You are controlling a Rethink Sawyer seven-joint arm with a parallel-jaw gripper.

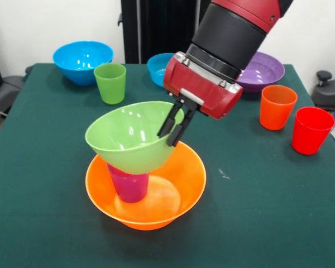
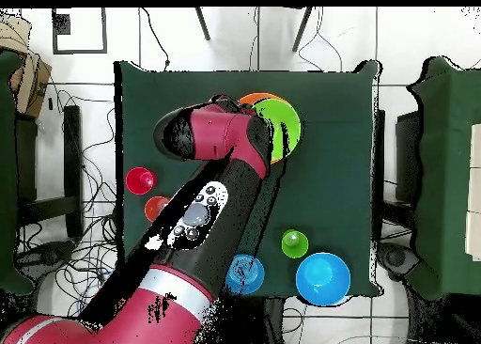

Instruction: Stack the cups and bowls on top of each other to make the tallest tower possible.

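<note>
In the front view, the orange bowl point(image 1: 146, 190) sits nearest with the pink cup point(image 1: 128, 182) upside down inside it and the green bowl point(image 1: 131, 138) tilted on top; the overhead view hides the cup. The gripper point(image 1: 175, 126) pinches the green bowl's rim with its jaws nearly closed. No writing is legible anywhere.

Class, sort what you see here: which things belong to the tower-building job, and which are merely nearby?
Belonging to the job:
orange bowl, pink cup, green bowl, gripper, green cup, orange cup, red cup, two blue bowls, purple bowl.

Merely nearby:
table, chairs, floor cables.
</note>
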